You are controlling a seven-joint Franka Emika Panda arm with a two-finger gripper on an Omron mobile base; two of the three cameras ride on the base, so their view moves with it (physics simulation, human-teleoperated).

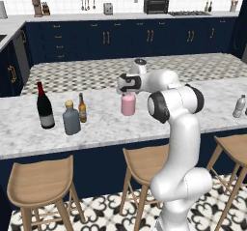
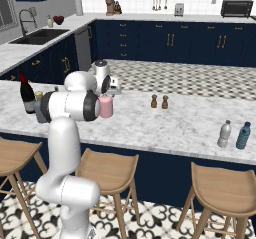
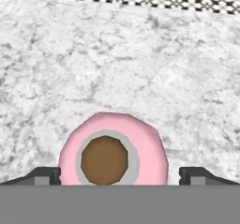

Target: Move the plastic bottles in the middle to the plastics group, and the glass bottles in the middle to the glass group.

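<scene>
Nearest to the base stand the wooden stools (image 1: pixel 41 179) under the marble counter (image 1: pixel 106 128), and the white arm bends over its front edge. The gripper (image 3: pixel 114 174) hangs directly above the pink bottle (image 3: pixel 112 155), looking straight down on its brown stopper; the two finger tips stand wide apart, one on each side of the bottle's body, and they do not touch it, so the tool is released and holds nothing. The pink bottle (image 1: pixel 128 104) stands upright in the middle of the counter. To the robot's left, the slate-blue bottle (image 1: pixel 71 119) with its tan cap stands just beside the amber bottle (image 1: pixel 82 108) and near the dark wine bottle (image 1: pixel 45 107), so it seems to be with the glass group already. To the right, near the far end, the clear plastic bottle (image 2: pixel 224 133) stands beside a blue bottle (image 2: pixel 243 135), and it looks placed as well. Two small brown shakers (image 2: pixel 159 101) stand further back on the counter. I judge that the step in hand is picking up the pink bottle: the next move calls for lowering the hand until the fingers are at the body, then closing. The wine bottle has a pale label, but no writing on it can be read.
</scene>
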